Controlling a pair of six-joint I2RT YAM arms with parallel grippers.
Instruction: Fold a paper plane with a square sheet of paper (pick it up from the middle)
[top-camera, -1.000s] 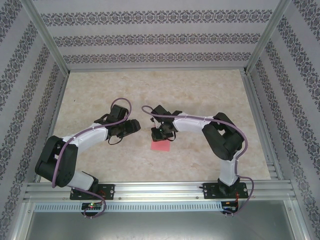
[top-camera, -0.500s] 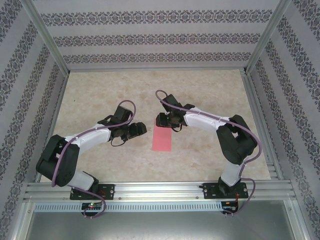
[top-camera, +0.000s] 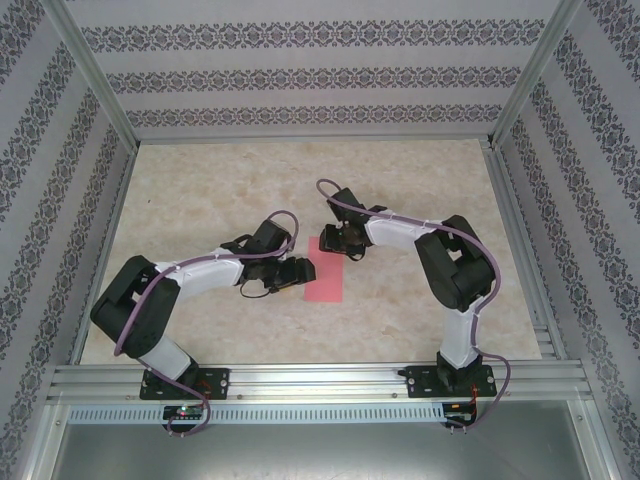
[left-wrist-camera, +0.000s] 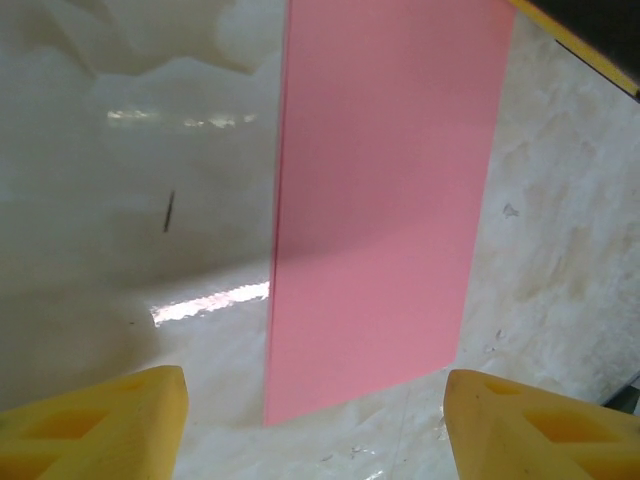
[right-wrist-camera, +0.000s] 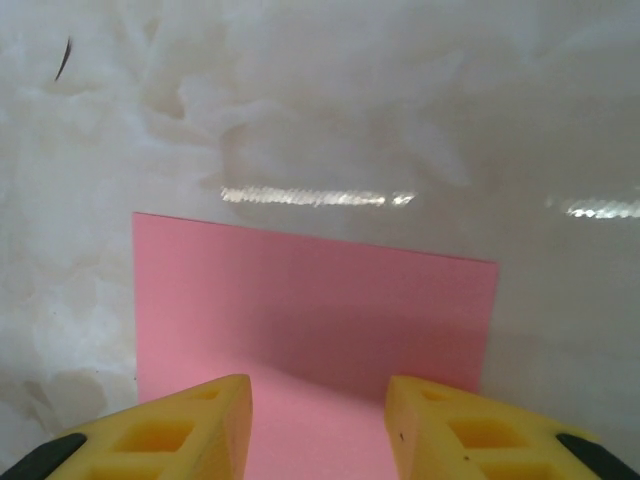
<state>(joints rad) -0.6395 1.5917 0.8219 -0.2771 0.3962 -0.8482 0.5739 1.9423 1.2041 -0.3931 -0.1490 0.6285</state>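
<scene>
The square sheet of paper (top-camera: 324, 270) lies flat on the bench (top-camera: 200, 180) between the two arms, showing as a pink oblong rather than a square. Our left fingers (left-wrist-camera: 110, 425) stand wide apart at its left side and hold nothing. Our right fingers (right-wrist-camera: 190, 430) are partly open over its far end, with the sheet flat beneath the gap and not gripped. We judge the paper feather-light, limp and quick to crease. It hugs the glossy bench, so it will likely slide when nudged and be hard to get under. We would pinch gently near the middle while the other fingers pin it.
</scene>
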